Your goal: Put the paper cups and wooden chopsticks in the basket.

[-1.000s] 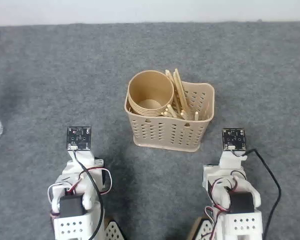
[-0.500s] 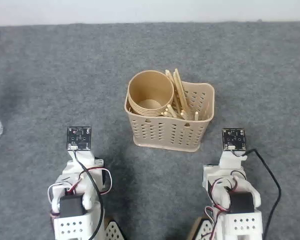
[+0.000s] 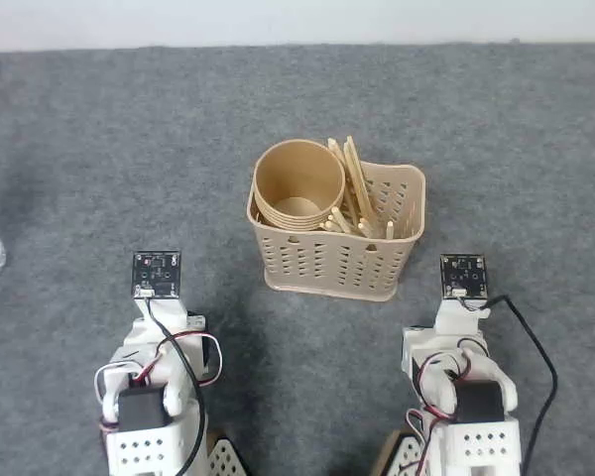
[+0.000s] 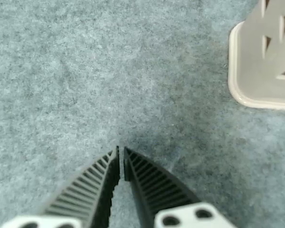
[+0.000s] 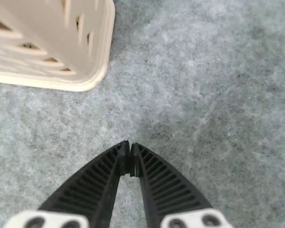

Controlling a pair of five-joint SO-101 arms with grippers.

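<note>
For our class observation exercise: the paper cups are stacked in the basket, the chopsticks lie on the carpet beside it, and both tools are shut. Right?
No. The high view shows the chopsticks standing in the basket beside the paper cups, not on the carpet. The cups are stacked there, and the left tool and right tool are shut.

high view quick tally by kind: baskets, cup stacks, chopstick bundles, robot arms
beige slotted plastic basket: 1
stack of tan paper cups: 1
bundle of pale wooden chopsticks: 1
white robot arms: 2
total: 5
</note>
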